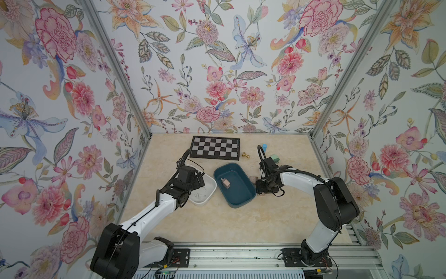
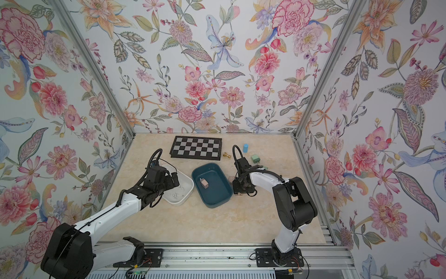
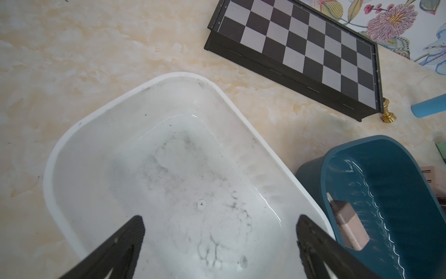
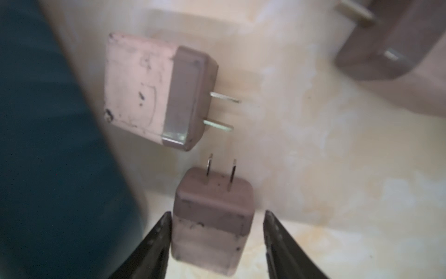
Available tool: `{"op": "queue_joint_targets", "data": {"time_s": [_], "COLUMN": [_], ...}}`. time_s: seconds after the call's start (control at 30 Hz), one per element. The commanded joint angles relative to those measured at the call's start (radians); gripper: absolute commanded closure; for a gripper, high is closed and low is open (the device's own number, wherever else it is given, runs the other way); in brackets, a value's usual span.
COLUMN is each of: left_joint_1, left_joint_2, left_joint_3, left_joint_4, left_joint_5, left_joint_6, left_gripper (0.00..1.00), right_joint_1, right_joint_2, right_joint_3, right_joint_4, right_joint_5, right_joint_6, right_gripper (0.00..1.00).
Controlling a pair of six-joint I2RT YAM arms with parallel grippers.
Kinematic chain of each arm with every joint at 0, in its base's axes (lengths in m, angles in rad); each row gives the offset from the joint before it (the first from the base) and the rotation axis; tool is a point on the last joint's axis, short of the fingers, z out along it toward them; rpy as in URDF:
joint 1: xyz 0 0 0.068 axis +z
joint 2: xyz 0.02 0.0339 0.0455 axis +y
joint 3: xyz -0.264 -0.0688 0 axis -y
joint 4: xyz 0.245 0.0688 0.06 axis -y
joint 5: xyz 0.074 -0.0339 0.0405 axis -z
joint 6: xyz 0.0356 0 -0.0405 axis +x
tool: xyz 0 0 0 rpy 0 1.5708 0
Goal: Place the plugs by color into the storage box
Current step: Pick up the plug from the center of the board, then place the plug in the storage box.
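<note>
Four pink plugs and one mint green plug (image 1: 274, 158) can be counted, but no single view holds them all. Right wrist view alone shows the working spot, on bare table just outside the teal tub (image 4: 48, 157), on its side toward the table's right edge. There the near pink plug (image 4: 212, 229), a rounded cube with two flat metal prongs, stands between the fingers of the right gripper (image 4: 217, 213). Jaws are spread around it, one finger (image 4: 159, 239) at its flank, a gap at the other (not clamped). Beyond it the second pink plug (image 4: 144, 89) lies on its side, matte shell scuffed with dark marks. A further pronged block (image 4: 386, 43) is pink too. In both top views the right arm hides the near plug. They do show the fourth pink plug (image 2: 204, 183) inside the teal tub, mid-table, and the green one apart toward the far right corner, near a light blue cylinder (image 2: 245, 147). Left wrist view gives the white tub (image 3: 49, 174): glossy, rounded-rectangular, floor smudged grey. Left gripper (image 3: 219, 218) hangs over it, jaws wide apart. Chessboard (image 1: 214, 147) lies flat at the far edge, a small brass piece (image 1: 245, 154) just beside it.
</note>
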Motion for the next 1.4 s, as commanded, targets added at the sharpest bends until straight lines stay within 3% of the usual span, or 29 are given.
{"op": "queue_joint_targets", "data": {"time_s": [0.0, 0.13, 0.3, 0.43, 0.7, 0.9, 1.13, 1.23, 1.37], "left_joint_1": [-0.010, -0.010, -0.012, -0.010, -0.011, -0.009, -0.009, -0.011, -0.013], "left_joint_2": [-0.016, -0.011, -0.019, -0.017, -0.012, -0.047, -0.062, -0.059, -0.051], "left_joint_3": [-0.008, -0.008, -0.006, 0.000, 0.002, -0.004, -0.008, -0.012, -0.025], "left_joint_4": [-0.015, -0.009, -0.015, -0.016, -0.012, -0.042, -0.049, -0.040, -0.025], "left_joint_5": [-0.018, -0.011, -0.021, -0.023, -0.010, -0.034, -0.025, -0.003, 0.017], "left_joint_6": [-0.014, -0.015, -0.011, -0.011, -0.012, -0.003, -0.003, -0.004, -0.008], "left_gripper": [0.01, 0.01, 0.01, 0.01, 0.01, 0.01, 0.00, 0.01, 0.01], "right_joint_1": [0.007, 0.012, 0.018, 0.084, 0.255, 0.271, 0.278, 0.289, 0.294], "right_joint_2": [0.026, -0.005, -0.112, -0.132, 0.096, 0.279, 0.391, 0.417, 0.386], "right_joint_3": [-0.017, -0.014, 0.031, 0.140, 0.376, 0.493, 0.573, 0.589, 0.562], "right_joint_4": [0.005, 0.005, -0.026, -0.087, -0.113, -0.114, -0.112, -0.113, -0.113], "right_joint_5": [0.013, 0.022, 0.027, 0.044, 0.048, 0.065, 0.069, 0.057, 0.063], "right_joint_6": [-0.009, -0.007, 0.004, 0.001, -0.020, -0.045, -0.049, -0.052, -0.047], "right_gripper": [0.48, 0.64, 0.66, 0.66, 0.65, 0.65, 0.65, 0.56, 0.27]}}
